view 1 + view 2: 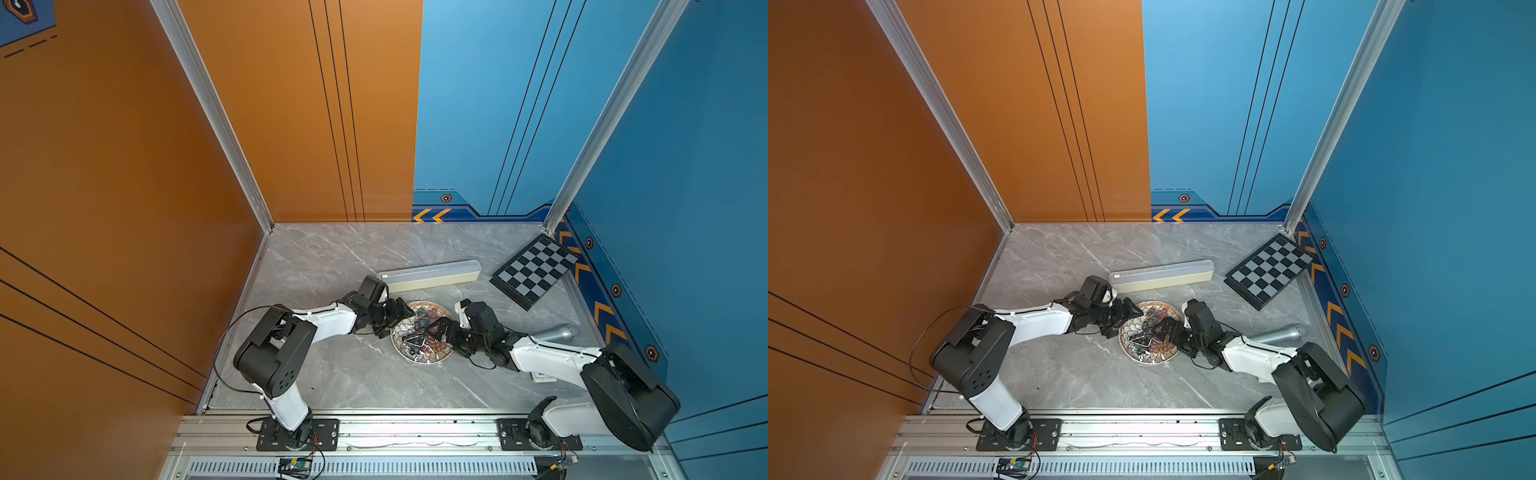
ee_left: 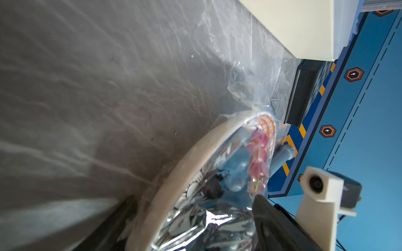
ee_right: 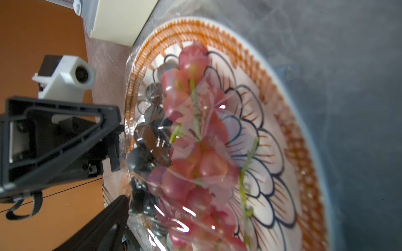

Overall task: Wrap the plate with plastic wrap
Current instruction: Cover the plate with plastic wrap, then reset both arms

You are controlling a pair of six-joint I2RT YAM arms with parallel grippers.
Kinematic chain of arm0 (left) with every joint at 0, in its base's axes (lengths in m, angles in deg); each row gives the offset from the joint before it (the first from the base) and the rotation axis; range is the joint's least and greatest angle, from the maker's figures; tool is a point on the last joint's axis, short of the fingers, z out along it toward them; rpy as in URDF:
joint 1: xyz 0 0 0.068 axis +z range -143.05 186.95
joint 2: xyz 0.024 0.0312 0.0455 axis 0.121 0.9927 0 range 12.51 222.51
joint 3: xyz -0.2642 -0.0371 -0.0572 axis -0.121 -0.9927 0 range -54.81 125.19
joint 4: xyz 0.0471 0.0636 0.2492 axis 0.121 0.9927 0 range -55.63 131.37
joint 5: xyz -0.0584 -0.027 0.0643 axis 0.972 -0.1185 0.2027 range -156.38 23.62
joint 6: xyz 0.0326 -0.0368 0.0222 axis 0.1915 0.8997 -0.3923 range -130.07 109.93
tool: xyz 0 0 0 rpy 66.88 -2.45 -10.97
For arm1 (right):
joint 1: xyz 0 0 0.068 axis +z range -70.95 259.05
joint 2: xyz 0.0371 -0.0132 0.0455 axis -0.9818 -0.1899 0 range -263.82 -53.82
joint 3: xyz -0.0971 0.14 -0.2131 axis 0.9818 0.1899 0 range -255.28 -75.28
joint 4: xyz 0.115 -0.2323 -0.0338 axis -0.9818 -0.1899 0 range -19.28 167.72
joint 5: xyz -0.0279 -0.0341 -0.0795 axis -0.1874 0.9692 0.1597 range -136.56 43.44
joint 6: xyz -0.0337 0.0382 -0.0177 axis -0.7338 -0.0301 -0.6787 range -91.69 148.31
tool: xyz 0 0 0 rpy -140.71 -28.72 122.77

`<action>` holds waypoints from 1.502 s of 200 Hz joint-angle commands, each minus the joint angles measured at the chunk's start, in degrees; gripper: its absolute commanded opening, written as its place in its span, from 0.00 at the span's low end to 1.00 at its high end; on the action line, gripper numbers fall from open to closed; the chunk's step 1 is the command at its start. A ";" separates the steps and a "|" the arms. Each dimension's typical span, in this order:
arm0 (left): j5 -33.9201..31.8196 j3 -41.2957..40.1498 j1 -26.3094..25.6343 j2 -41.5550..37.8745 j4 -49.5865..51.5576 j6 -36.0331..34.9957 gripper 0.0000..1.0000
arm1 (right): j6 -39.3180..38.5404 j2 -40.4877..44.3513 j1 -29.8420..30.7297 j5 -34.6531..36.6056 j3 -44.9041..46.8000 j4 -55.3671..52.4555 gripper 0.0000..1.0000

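Left claw spread wide astride plate rim, seemingly gripping nothing; right claw wide over plastic wrap; dispenser box near.

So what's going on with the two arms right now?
Both arms are at the plate of grapes. The plastic wrap already lies over the fruit and trails past the rim towards the dispenser box, which lies just behind the plate. The left gripper stands open astride the plate's edge on its side. The right gripper is open over the opposite side, above the grapes.
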 commanded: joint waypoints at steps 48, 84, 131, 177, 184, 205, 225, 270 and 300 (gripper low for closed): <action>-1.48 0.66 -0.92 -2.22 2.34 -4.74 0.85 | 0.67 9.82 -2.90 1.44 3.66 -8.66 1.00; -5.52 0.63 3.11 -9.18 12.50 -10.44 0.91 | -5.97 15.91 -7.88 -0.47 1.97 -21.39 1.00; -13.17 0.26 5.13 -20.50 23.51 -18.22 0.92 | -18.47 24.02 -20.22 -1.39 -4.77 -36.70 1.00; -29.93 -3.07 8.87 -34.02 28.48 -28.91 0.97 | -32.13 26.07 -33.94 6.44 -12.34 -36.28 1.00; -33.03 -3.49 10.38 -35.62 28.46 -30.30 0.99 | -34.35 25.81 -35.48 8.93 -12.88 -35.65 1.00; -39.82 -4.57 16.18 -38.37 26.78 -33.01 0.99 | -39.43 24.71 -39.12 16.47 -11.12 -29.40 1.00; -45.40 -8.75 19.32 -39.59 18.15 -40.46 0.99 | -42.92 22.80 -41.44 23.64 -6.44 -19.59 1.00; -49.35 -24.88 22.93 -40.63 -11.78 -53.24 0.99 | -46.31 13.89 -41.09 27.56 5.32 10.88 1.00; -44.72 -24.56 26.64 -36.59 -13.78 -56.07 0.99 | -51.50 2.76 -37.02 29.01 7.98 31.47 1.00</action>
